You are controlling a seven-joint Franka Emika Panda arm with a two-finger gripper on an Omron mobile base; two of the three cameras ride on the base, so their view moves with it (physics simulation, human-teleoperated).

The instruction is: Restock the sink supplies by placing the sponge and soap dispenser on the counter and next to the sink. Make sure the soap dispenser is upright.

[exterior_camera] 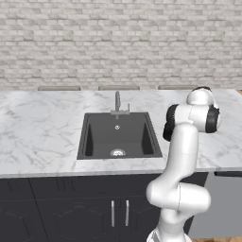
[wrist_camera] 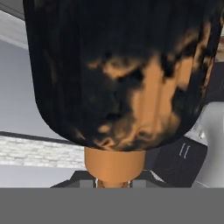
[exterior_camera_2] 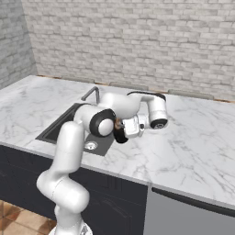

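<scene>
The soap dispenser (wrist_camera: 122, 74) looms close in the hand view, a black round body with orange patches and an orange neck (wrist_camera: 114, 166) at the bottom, toward the hand. My gripper (exterior_camera_2: 122, 129) is shut on the soap dispenser (exterior_camera_2: 120, 136), which it holds in the air above the counter (exterior_camera_2: 193, 147), just right of the sink (exterior_camera_2: 62, 126). In the left base view my own arm hides the hand, beside the sink (exterior_camera: 118, 137) set in the counter (exterior_camera: 38, 127). Which way up the bottle sits relative to the room I cannot tell. The sponge is out of view.
A slim metal faucet (exterior_camera: 117, 105) stands at the sink's back edge. A brick wall (exterior_camera: 118, 42) runs behind the counter. Dark cabinets (exterior_camera: 71, 212) sit below, with a grey appliance front (exterior_camera_2: 183, 215) to the right. Bare marble stretches on both sides of the sink.
</scene>
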